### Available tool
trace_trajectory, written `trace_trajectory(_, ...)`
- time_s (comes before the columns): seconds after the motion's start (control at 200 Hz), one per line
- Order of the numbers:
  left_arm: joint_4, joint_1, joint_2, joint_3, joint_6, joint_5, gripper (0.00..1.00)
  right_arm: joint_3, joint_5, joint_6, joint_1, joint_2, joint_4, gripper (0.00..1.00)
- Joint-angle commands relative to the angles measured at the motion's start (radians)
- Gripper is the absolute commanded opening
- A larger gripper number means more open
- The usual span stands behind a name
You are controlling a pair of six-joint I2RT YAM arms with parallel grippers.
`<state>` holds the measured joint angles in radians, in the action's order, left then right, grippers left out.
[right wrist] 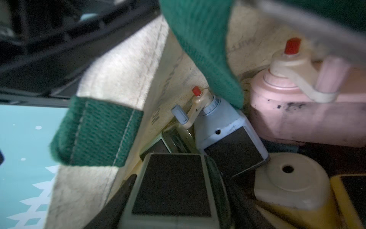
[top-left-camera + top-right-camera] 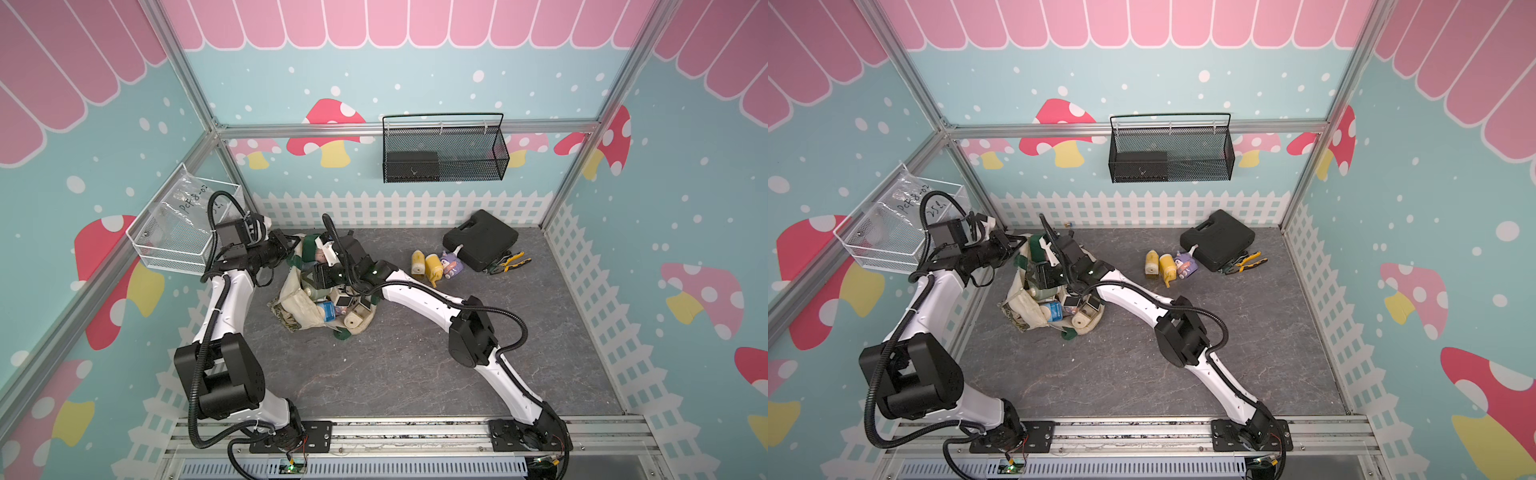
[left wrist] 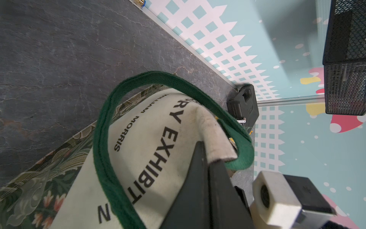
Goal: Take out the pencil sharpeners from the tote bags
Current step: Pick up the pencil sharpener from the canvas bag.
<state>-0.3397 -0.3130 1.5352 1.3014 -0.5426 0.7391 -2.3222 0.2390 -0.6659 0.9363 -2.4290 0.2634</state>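
The tote bag (image 2: pixel 297 309) lies left of centre; its cream rim is pinched at the far side by the left gripper (image 3: pixel 206 158). Inside it, a grey-green sharpener (image 1: pixel 170 184) is clasped between the jaws of the right gripper (image 1: pixel 176 174), with other sharpeners (image 1: pixel 223 126) just beside.

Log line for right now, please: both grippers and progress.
left gripper: shut on tote bag rim | right gripper: in bag, shut on grey-green sharpener | out on table: three sharpeners
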Motion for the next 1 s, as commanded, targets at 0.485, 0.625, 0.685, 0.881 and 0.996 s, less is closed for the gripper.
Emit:
trace_trajectory(0.485, 0.041, -0.021, -0.018, 0.004, -0.007, 0.014, 0.00, 0.070, -0.104, 0.162, 0.006, 0.220, 0.048, 0.54)
trace_trajectory(0.625, 0.041, -0.020, -0.019, 0.004, -0.007, 0.014, 0.00, 0.117, -0.122, 0.183, -0.003, 0.265, 0.050, 0.54)
trace_trajectory(0.685, 0.041, -0.020, -0.018, 0.004, -0.007, 0.014, 0.00, 0.138, -0.129, 0.192, -0.006, 0.286, 0.050, 0.54)
trace_trajectory(0.881, 0.041, -0.020, -0.019, 0.004, -0.007, 0.014, 0.00, 0.231, -0.153, 0.223, -0.030, 0.375, 0.050, 0.54)
trace_trajectory(0.996, 0.039, -0.020, -0.018, 0.003, -0.007, 0.013, 0.00, 0.314, -0.163, 0.244, -0.056, 0.446, 0.050, 0.54)
